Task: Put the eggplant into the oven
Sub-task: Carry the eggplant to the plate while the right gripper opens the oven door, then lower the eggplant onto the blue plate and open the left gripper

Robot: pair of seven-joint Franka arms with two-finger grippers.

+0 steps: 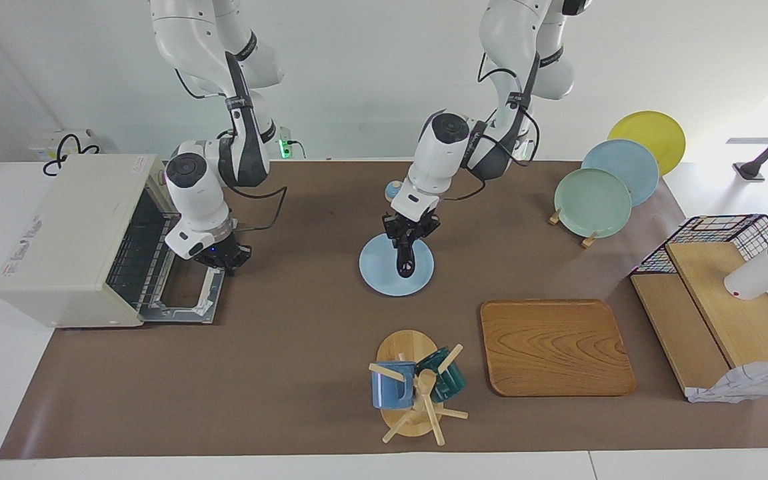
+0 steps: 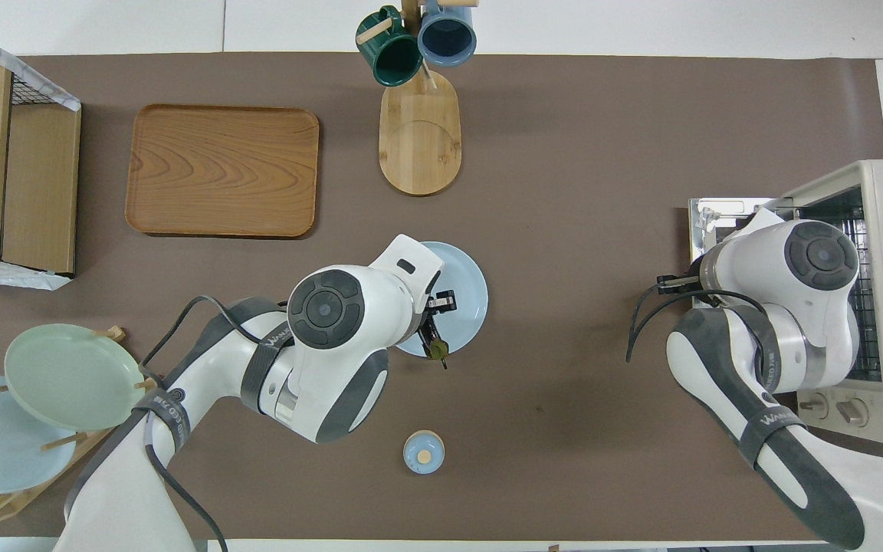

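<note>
Robot lab: Franka arms (image 1: 224, 40), mock kitchen tabletop (image 1: 291, 333)

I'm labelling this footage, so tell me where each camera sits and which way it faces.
Facing view: high across the table, looking at both robots; both arms show, the left tool holding the eggplant over the blue plate.
Overhead view: above the robots' end, looking steeply down; both arms enter from the bottom.
Shared: plate, oven, wooden tray, half a turn apart.
</note>
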